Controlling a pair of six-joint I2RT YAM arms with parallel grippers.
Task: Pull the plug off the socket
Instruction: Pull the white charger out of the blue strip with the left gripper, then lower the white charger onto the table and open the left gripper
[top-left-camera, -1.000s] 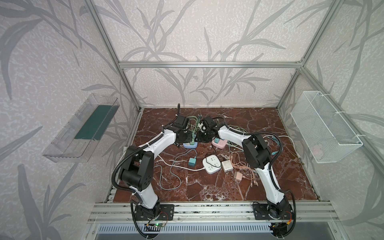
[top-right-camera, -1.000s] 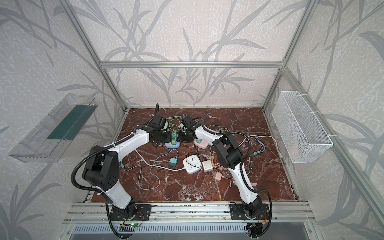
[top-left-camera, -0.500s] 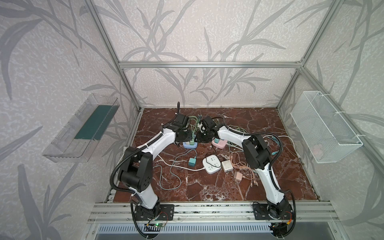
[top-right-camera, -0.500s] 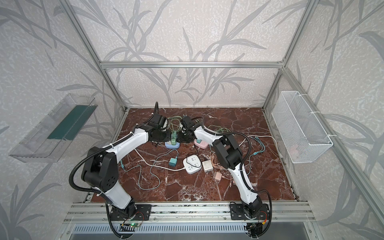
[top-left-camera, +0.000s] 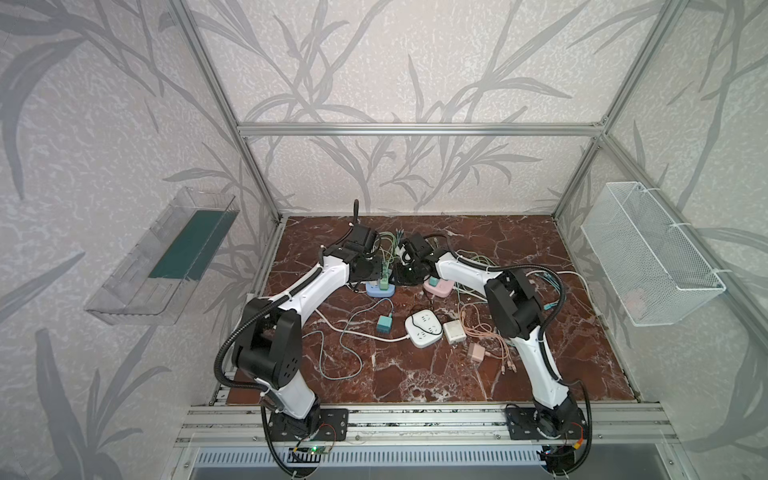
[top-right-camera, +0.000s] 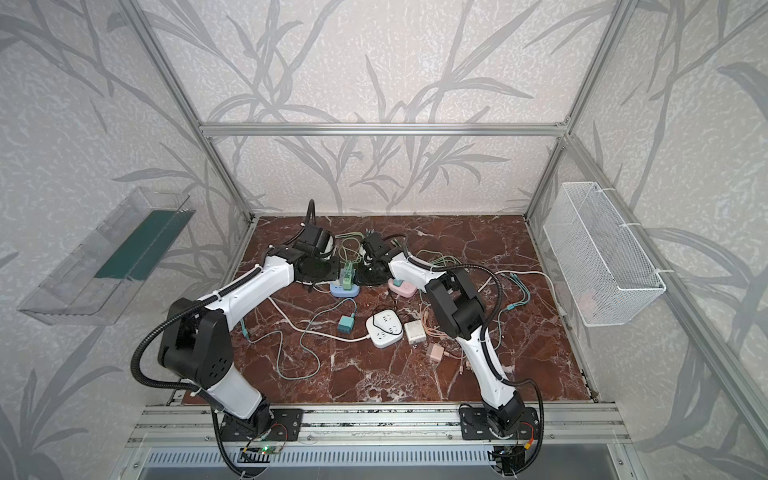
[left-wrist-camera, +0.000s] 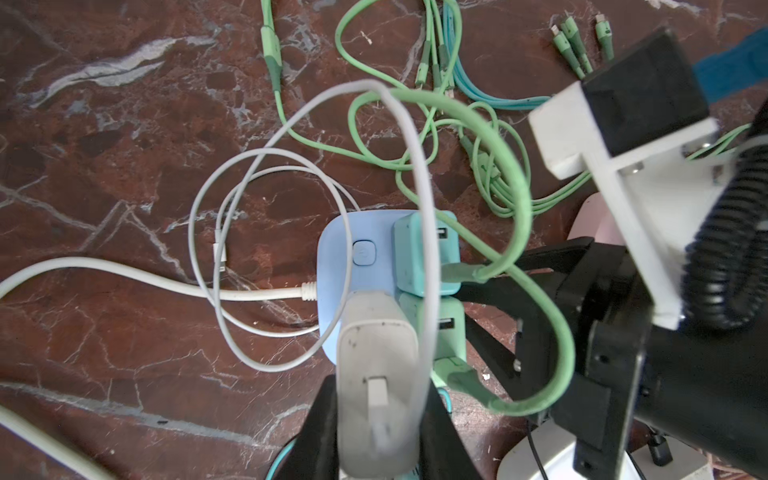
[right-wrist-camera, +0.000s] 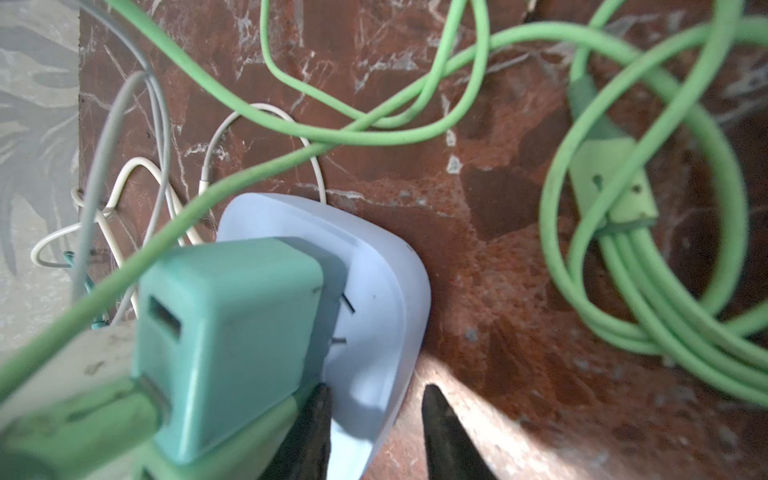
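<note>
A light blue socket (top-left-camera: 379, 292) lies on the marble floor near the back, also seen in a top view (top-right-camera: 344, 291). Teal plugs (left-wrist-camera: 424, 253) stand in it with green cables attached. My left gripper (left-wrist-camera: 378, 424) is shut on a white plug (left-wrist-camera: 376, 365) just over the socket (left-wrist-camera: 332, 257); its prongs are hidden. My right gripper (right-wrist-camera: 374, 419) is open, its black fingers (right-wrist-camera: 444, 436) straddling the socket's rim (right-wrist-camera: 395, 291), one resting beside a teal plug (right-wrist-camera: 232, 324), the other off the edge. In both top views the grippers (top-left-camera: 372, 272) (top-left-camera: 401, 276) meet over the socket.
Green cables (right-wrist-camera: 648, 266) coil on the floor beside the socket. A pink socket (top-left-camera: 439, 286), a white power strip (top-left-camera: 423, 328), a loose teal charger (top-left-camera: 384, 325) and small chargers (top-left-camera: 455, 331) lie nearby. A wire basket (top-left-camera: 648, 257) hangs on the right, a clear tray (top-left-camera: 166, 257) on the left.
The left wrist has lifted very slightly over the socket with the white plug. The right arm stays in place beside the socket.
</note>
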